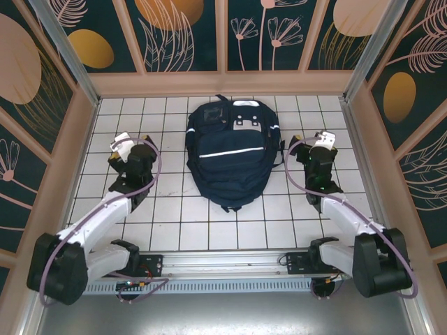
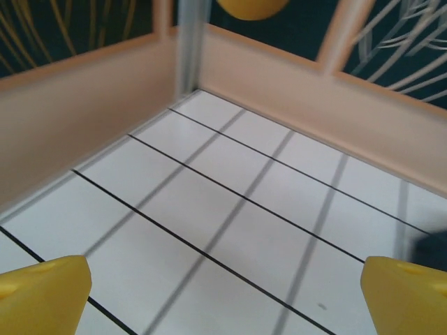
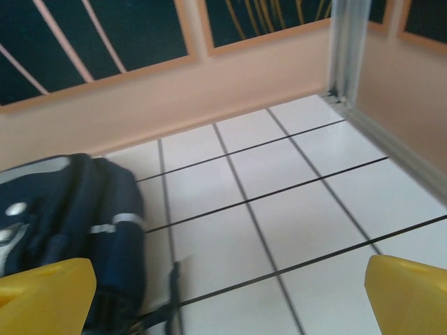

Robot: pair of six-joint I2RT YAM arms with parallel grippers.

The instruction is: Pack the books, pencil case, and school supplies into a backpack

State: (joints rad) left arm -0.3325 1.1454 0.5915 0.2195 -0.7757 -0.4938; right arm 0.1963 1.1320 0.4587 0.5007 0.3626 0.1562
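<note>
- The backpack [image 1: 234,155] is lying flat in the middle of the white-tiled worktop [image 1: 167,223], its carry loop pointing toward the far wall and its dark straps trailing at the near end.
- A thin white stripe is running across its front, with white patches sitting on the far part.
- The left arm [image 1: 105,209] is reaching up the left side of the backpack, apart from it.
- The left tool [image 2: 227,296] is hanging wide over bare tiles near the far-left corner, its yellow fingers [image 2: 42,296] sitting at the two edges of the wrist view with nothing between them.
- The right arm [image 1: 342,216] is standing on the right side of the backpack, near it but not touching.
- The right tool [image 3: 227,293] is also gaping wide and holding nothing, with bare tiles lying beneath it.
- In the right wrist view the backpack is lying to the left of that tool.
</note>
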